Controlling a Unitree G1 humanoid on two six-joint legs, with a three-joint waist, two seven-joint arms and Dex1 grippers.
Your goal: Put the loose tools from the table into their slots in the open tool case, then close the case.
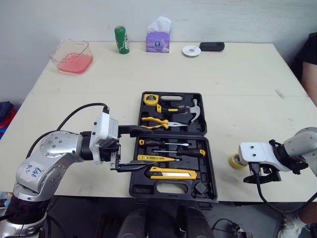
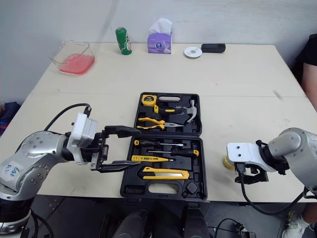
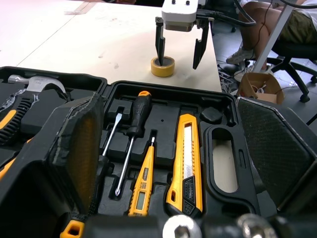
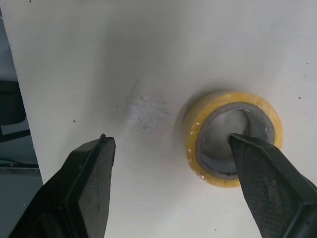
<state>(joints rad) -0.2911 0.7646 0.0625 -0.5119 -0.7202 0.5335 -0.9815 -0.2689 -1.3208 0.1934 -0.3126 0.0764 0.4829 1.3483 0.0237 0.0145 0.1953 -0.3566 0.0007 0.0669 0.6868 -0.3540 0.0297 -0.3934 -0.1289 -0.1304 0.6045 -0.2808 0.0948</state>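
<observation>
The black tool case (image 1: pixel 198 136) lies open at the table's front middle, holding a hammer (image 1: pixel 190 111), pliers (image 1: pixel 156 121), screwdrivers (image 1: pixel 163 144) and a yellow utility knife (image 1: pixel 171 172). A yellow tape roll (image 1: pixel 236 160) lies flat on the table to the right of the case. My right gripper (image 4: pixel 171 140) points down over it, open. One of its fingers (image 4: pixel 267 183) reaches into the roll's hole and the other stands outside on the near side. My left gripper (image 1: pixel 143 148) is open and empty at the left edge of the case's near half.
Along the far edge stand a pink plastic container (image 1: pixel 73 57), a green can (image 1: pixel 122 39), a purple tissue box (image 1: pixel 158 37), a white disc (image 1: pixel 191 50) and a black device (image 1: pixel 212 46). A person (image 1: pixel 310 59) sits at the right. The table's front edge is close to the roll.
</observation>
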